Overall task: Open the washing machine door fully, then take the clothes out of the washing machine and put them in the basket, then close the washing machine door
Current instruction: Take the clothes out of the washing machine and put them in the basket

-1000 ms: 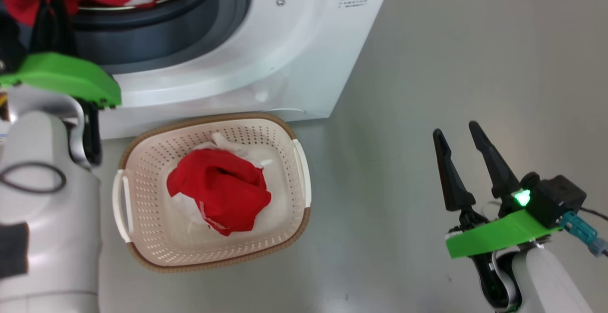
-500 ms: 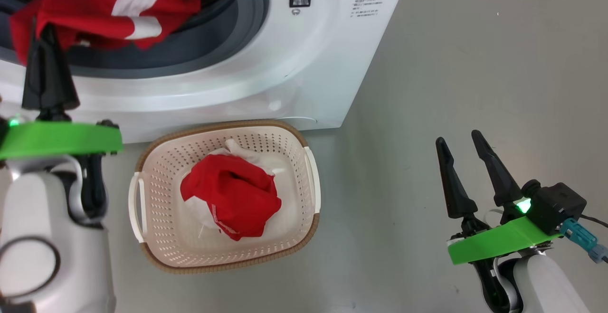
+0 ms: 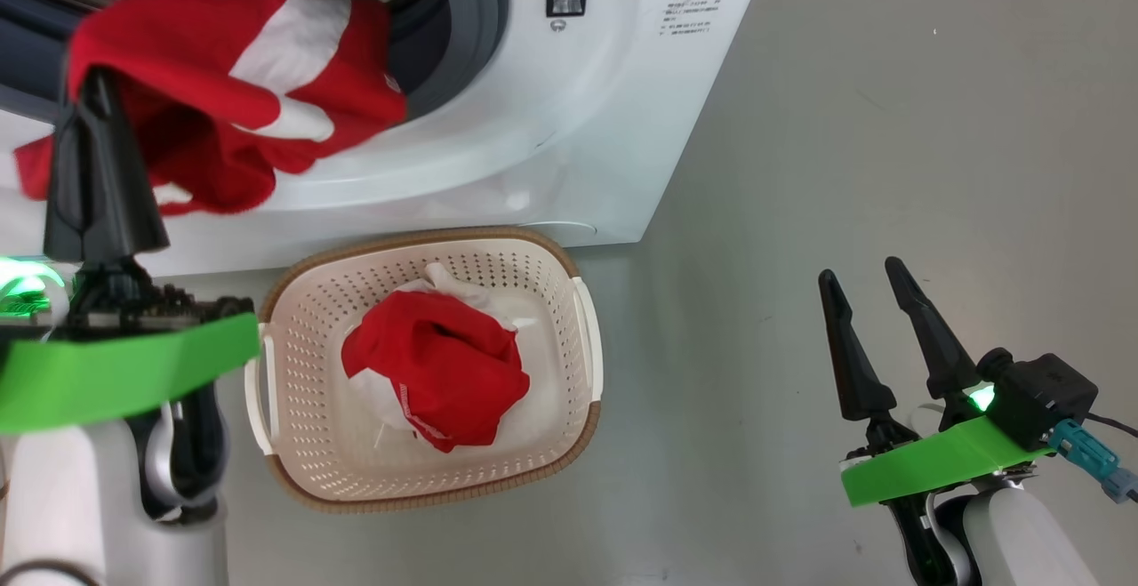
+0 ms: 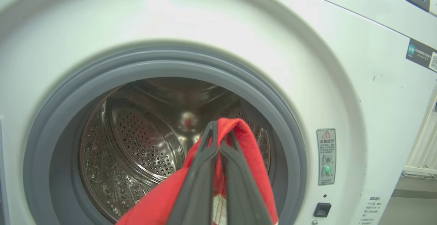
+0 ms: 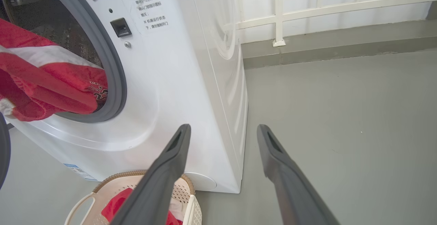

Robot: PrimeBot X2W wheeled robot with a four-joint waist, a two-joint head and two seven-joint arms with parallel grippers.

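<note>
Two arms reach forward: left claw (image 3: 89, 79) clamped on the clothes (image 3: 231, 97), right claw (image 3: 860, 270) spread apart.

Head view down over basket (image 3: 307, 319), both wrist views facing washing machine (image 4: 307, 64), left one closest

On my feed the left forearm (image 3: 80, 515) and right forearm (image 3: 1022, 524) are smooth pale grey-white shells. Each ends in a flat bright green plate: the left wrist plate (image 3: 116, 373) and the right wrist plate (image 3: 933, 461). The left gripper (image 3: 87, 84) and right gripper (image 3: 860, 270) have long, tapering matte-black fingers. By the right plate I see a boxy black module (image 3: 1036, 390), a glowing green light (image 3: 981, 397), a teal plug (image 3: 1085, 451) and a thin black cable (image 3: 1116, 426)
</note>
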